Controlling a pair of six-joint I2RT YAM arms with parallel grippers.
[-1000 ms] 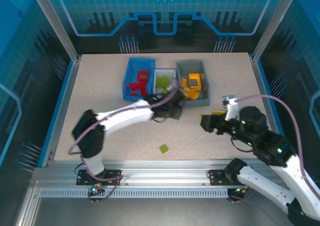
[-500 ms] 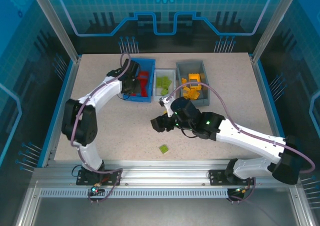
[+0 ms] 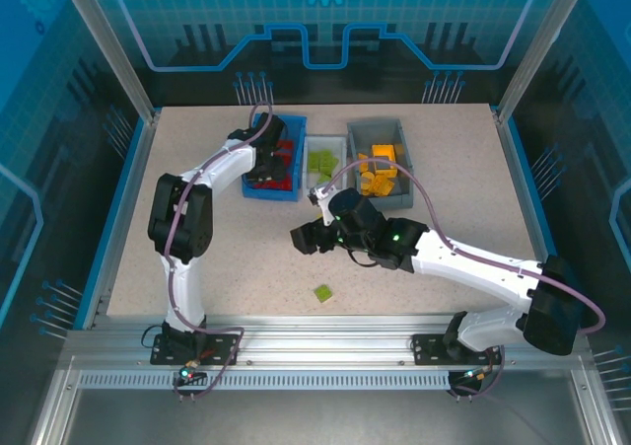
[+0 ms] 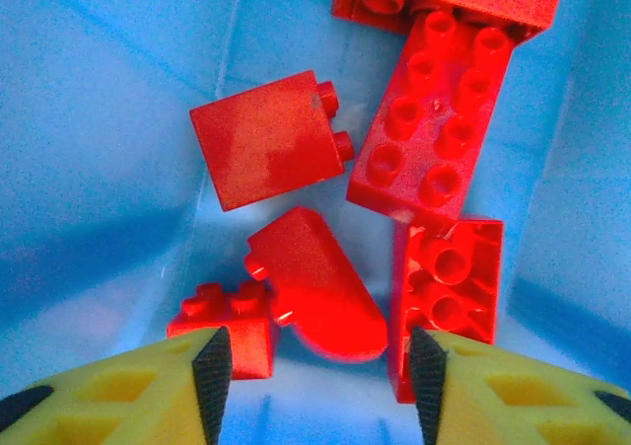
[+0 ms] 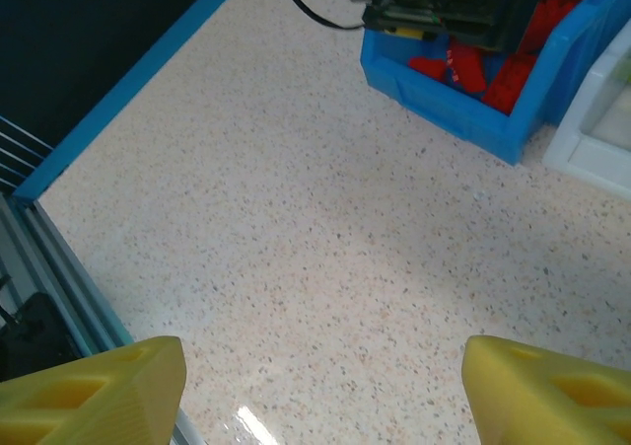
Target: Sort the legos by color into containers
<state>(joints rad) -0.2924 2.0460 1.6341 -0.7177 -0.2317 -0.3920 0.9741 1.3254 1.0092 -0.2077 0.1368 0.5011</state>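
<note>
So the left gripper is hanging down inside the blue bin, jaws apart with nothing pinched between them. You can see the chunky yellow fingers with their flat black inner faces on either side of the gap. Below it sits a heap of glossy red legos: a long studded brick, a plain square one tipped on its side with two studs poking out, a piece with a rounded top, and a couple of small studded blocks. The bin's plastic is smooth and shiny.

The right gripper hovers over bare tabletop, jaws spread wide and holding nothing. That surface is matte beige with fine dark speckles, kind of stone-look.

From overhead, the three bins stand in a row at the far middle of the tabletop. Blue is on the left, and the smaller white bin sits right beside it with lime green legos inside. Then comes the grey bin with yellow-orange legos. One loose green lego, small and squarish, lies alone near the front edge, well apart from the bins.
</note>
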